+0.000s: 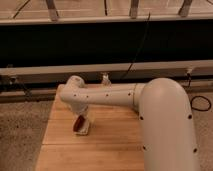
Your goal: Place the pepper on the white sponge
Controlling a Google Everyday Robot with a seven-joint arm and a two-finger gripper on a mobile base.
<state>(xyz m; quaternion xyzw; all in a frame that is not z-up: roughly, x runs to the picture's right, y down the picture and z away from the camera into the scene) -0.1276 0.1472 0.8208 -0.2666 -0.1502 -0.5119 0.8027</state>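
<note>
**Status: gripper positioned over pepper and sponge**

1. My gripper (82,115) points down over the left half of the wooden table (105,147), at the end of my arm (112,95), which reaches in from the right foreground.
2. Gripper state: cannot be determined. My wrist housing covers it from this view.
3. The pepper (78,124), dark red, sits directly below my gripper and slightly to its left.
4. The white sponge (85,129) lies just beneath my gripper, touching the pepper along the pepper's right and lower side. Whether the pepper rests fully on the sponge cannot be determined, but it is not in my grasp.
5. Beyond my gripper, at the table's far edge, stands a small white object (105,79).
6. A black cable (136,54) hangs farther back and to the right of my gripper.
</note>
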